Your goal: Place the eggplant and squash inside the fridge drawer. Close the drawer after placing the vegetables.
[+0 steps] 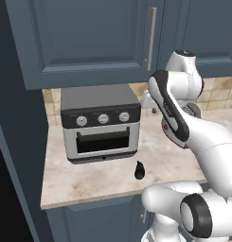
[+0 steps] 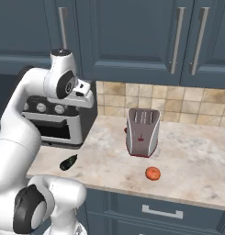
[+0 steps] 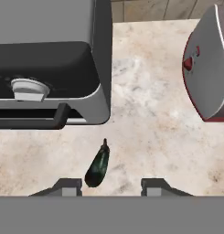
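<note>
The eggplant (image 1: 139, 170) (image 2: 68, 162) is a small, very dark teardrop lying on the marble counter (image 1: 89, 179) in front of the toaster oven's right corner. In the hand view the eggplant (image 3: 98, 167) lies slanted with its stem pointing up-picture, just ahead of the left fingertip (image 3: 70, 186). My gripper (image 3: 112, 187) hovers above the counter looking down, open, with nothing between its tips. The squash is on the counter in front of the toaster; the fridge drawer is out of view.
A silver toaster oven (image 1: 99, 123) (image 3: 49, 82) stands at the back left of the counter. To its right are a grey and red toaster (image 2: 142, 131) (image 3: 209, 64) and a small red-orange round squash (image 2: 153, 173). Blue cabinets hang overhead.
</note>
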Motion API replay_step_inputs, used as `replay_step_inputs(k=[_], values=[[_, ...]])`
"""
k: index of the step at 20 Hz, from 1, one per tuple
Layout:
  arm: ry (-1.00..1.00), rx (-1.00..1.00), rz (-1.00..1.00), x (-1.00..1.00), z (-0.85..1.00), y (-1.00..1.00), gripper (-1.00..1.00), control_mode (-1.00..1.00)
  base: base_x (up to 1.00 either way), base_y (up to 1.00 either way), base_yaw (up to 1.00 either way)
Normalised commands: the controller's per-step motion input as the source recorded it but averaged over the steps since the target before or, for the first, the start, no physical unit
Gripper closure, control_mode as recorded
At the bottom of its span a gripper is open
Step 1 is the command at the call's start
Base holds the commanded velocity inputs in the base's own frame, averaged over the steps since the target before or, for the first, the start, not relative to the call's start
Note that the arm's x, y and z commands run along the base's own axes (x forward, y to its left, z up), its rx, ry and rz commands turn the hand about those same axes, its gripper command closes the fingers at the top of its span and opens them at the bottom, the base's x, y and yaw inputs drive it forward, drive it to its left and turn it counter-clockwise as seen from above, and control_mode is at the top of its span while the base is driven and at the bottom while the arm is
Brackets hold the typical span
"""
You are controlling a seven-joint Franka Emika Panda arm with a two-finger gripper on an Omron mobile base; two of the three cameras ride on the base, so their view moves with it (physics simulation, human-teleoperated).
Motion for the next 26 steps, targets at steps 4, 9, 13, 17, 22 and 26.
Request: replay_step_inputs(k=[4,9,13,17,22,26], values=[[0.00,-0.01,0.00,-0.27,-0.27,0.00,-1.00,-1.00,0.00,0.00,0.00],[0.06,0.00,-0.13,-0.78,-1.00,0.16,-1.00,-1.00,0.00,0.00,0.00],[0.23,-0.01,-0.26,-0.28,-1.00,0.55,-1.00,-1.00,0.00,0.00,0.00],[0.23,0.01,-0.03,0.07,-0.84,0.04,-1.00,-1.00,0.00,0.00,0.00],[0.03,-0.03,0.00,0.33,-0.69,0.06,-1.00,-1.00,0.00,0.00,0.00],[0.00,0.00,0.00,0.32,-0.55,0.25,-1.00,-1.00,0.00,0.00,0.00]])
